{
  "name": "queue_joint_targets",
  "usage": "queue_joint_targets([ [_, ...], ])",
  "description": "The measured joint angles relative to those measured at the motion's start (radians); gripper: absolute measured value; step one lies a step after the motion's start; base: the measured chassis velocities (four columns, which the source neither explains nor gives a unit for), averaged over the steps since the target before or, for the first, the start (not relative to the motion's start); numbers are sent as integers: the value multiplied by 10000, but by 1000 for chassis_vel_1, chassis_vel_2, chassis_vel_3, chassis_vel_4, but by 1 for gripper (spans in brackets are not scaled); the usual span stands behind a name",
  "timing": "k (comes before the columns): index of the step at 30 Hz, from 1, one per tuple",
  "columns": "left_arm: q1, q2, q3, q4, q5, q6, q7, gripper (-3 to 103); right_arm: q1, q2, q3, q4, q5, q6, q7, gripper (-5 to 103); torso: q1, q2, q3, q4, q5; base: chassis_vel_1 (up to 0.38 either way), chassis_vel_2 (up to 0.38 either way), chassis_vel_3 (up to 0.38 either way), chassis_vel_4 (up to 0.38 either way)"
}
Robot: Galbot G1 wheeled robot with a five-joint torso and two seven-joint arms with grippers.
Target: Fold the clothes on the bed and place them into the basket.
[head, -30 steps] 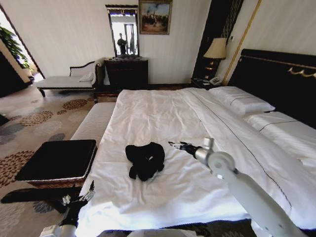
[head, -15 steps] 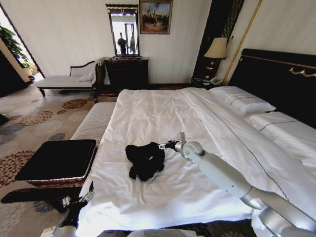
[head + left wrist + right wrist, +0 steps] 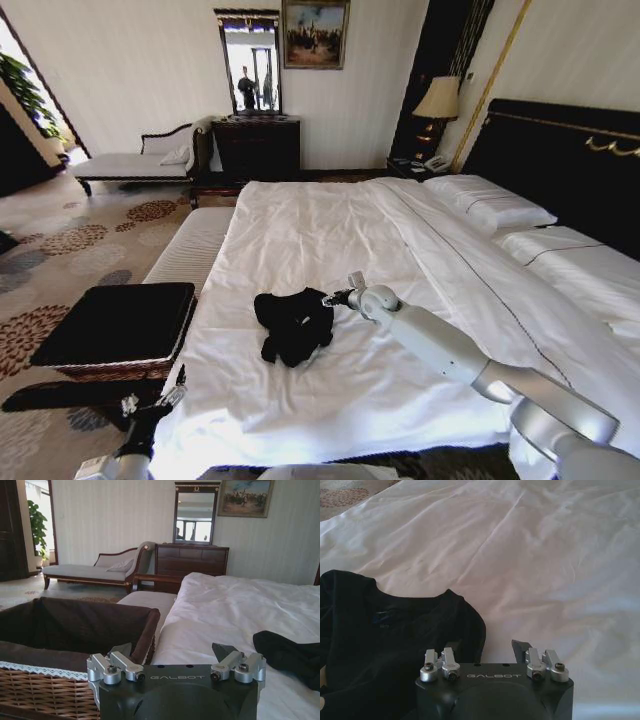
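Crumpled black T-shirt [image 3: 294, 323] on white-sheeted bed [image 3: 330, 230], just left of right gripper [image 3: 329, 297], fingers spread, nearer arm; left gripper [image 3: 175, 652] spread, beside brown wicker basket [image 3: 65, 645].

Right pincer [image 3: 328, 297] beside crumpled shirt [image 3: 293, 323]

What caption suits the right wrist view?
Open right claw at the crumpled black T-shirt's edge on the white-sheeted bed.

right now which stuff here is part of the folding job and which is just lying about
Job things:
- black T-shirt, crumpled on the bed
- wicker basket beside the bed
- right pincer, open at the shirt's edge

Just there:
- pillows
- chaise longue
- dresser
- lamp
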Motion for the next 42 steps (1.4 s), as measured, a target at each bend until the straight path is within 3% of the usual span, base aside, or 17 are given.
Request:
queue_joint_targets([
  [1, 0, 0, 0, 0, 0, 0, 0, 92, 0, 0, 0, 0, 0, 0, 0, 62, 0, 0, 0, 0, 0, 0, 0, 0, 0],
  [4, -68, 4, 2, 55, 6, 26, -1, 92, 37, 21, -2, 6, 103, 0, -58, 46, 0, 0, 0, 0, 0, 0, 0, 0, 0],
  [7, -108, -7, 5, 70, 6, 49, -1, 92, 57, 34, -40, 48, 202, -10, -78, 41, 0, 0, -1, 0, -1, 0, 0, 0, 0],
  [8, -127, -11, 4, 93, 6, 57, -3, 92, 63, 56, -58, 83, 338, -29, -41, 30, -1, 0, -1, 1, 0, 0, 0, 0, 0],
  [10, -142, -13, -4, 115, 6, 60, -2, 92, 63, 68, -67, 99, 443, -60, 5, 30, -1, 0, 0, 2, 0, 0, 0, 0, 0],
  [16, -215, -20, -152, 174, -163, 94, -7, 92, 71, 14, -208, 197, 517, -156, 12, 3, 0, 1, 0, 1, -1, 0, 0, 0, 0],
  [26, -303, 137, -145, 258, -290, 232, -21, 92, 48, -31, -140, 307, 573, -156, 12, 1, -1, 0, 0, 1, 0, 0, 0, 0, 0],
  [31, -678, 680, 102, 319, -938, 916, -69, 92, -21, -116, 116, 410, 553, -89, 95, 1, -1, 0, -1, 1, 0, 0, 0, 0, 0],
  [34, -1290, 1093, 432, 330, -1815, 1890, -279, 92, -50, -195, 171, 434, 498, -45, 97, 1, -1, 0, 0, 1, -1, 0, 0, 0, 0],
  [35, -1813, 1294, 696, 333, -2447, 2487, -477, 92, -90, -220, 193, 455, 463, -31, 96, 1, -1, 1, -1, 2, 0, 0, 0, 0, 0],
  [38, -2457, 1481, 1004, 362, -3093, 2979, -742, 90, -140, -240, 210, 491, 441, -28, 94, 1, -1, 0, 0, 0, -2, 0, 0, 0, 0],
  [39, -3378, 1725, 1436, 529, -3747, 3397, -1094, 88, -227, -263, 241, 546, 427, -27, 96, 1, 0, 0, 0, -6, 0, 0, 0, 0, 0],
  [42, -3989, 1878, 1781, 796, -3971, 3555, -1290, 85, -286, -281, 268, 579, 399, -27, 99, 1, 1, 0, 1, 0, 2, 0, 0, 0, 0],
])
